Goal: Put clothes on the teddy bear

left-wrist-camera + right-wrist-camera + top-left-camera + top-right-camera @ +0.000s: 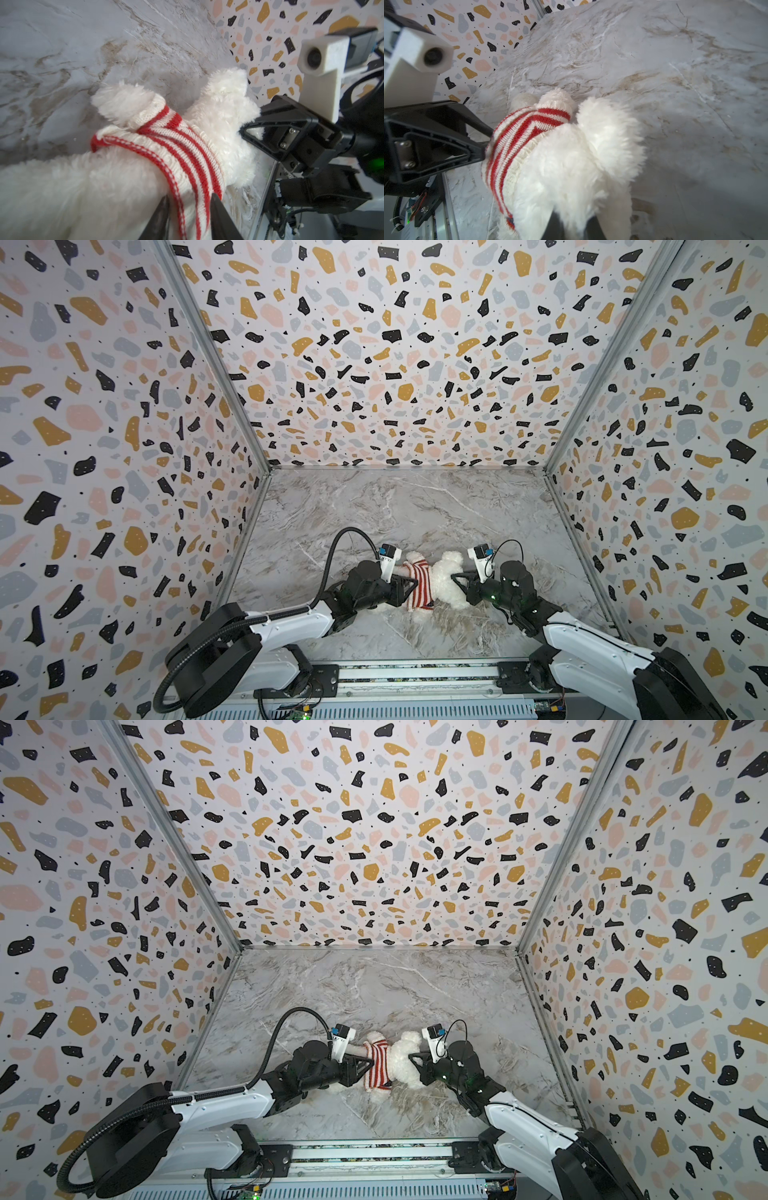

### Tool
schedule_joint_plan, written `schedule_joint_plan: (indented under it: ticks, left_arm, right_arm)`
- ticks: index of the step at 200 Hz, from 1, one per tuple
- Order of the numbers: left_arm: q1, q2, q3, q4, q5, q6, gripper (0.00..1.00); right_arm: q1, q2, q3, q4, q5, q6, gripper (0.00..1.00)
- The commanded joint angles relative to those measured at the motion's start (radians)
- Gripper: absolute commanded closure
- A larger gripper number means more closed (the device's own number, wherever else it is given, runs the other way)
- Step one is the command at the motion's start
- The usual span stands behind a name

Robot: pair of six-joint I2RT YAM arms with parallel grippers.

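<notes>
In both top views the white teddy bear point(446, 572) point(400, 1052) lies on the marble table with its head to the right. A red-and-white striped sweater point(415, 583) point(376, 1065) covers its chest, and one arm pokes out of a sleeve. My left gripper point(409, 591) point(190, 197) is at the sweater's point(176, 141) lower hem, its jaws a little apart with the knit band lying flat between them. My right gripper point(459, 587) point(574, 224) is shut on the fluffy fur of the bear's point(581, 155) head. The bear's face is hidden.
The marble table point(395, 506) is boxed in by terrazzo-patterned walls point(374, 364) at the back and on both sides. A metal rail point(415, 676) with the arm bases runs along the front edge. Both arms meet over the bear near the front middle.
</notes>
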State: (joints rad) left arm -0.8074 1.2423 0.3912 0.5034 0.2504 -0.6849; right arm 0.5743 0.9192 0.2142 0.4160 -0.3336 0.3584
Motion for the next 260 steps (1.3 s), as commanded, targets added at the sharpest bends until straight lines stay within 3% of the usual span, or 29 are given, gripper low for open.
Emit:
schedule_joint_plan:
  ticks: [1,42,82,137,205,260]
  left_arm:
    - [0.023,-0.024,-0.004,0.072,0.057,-0.064,0.64]
    - [0.039,-0.051,0.017,0.087,0.070,-0.087,0.66]
    - [0.049,-0.045,0.046,0.100,0.072,-0.090,0.71]
    - [0.061,0.015,0.058,0.188,0.077,-0.134,0.75]
    - [0.075,0.009,0.044,0.161,0.064,-0.137,1.00]
    - [0.149,-0.037,-0.034,0.156,0.018,-0.179,1.00]
  right_arm:
    - [0.043,-0.090,-0.015,0.075,0.092,-0.058,1.00]
    - [0.079,-0.192,-0.062,0.187,0.185,-0.106,1.00]
    - [0.093,-0.196,-0.068,0.206,0.183,-0.173,1.00]
    - [0.095,-0.226,-0.090,0.223,0.187,-0.175,1.00]
    - [0.095,-0.236,-0.083,0.195,0.214,-0.178,1.00]
    - [0.094,-0.284,-0.085,0.126,0.284,-0.153,1.00]
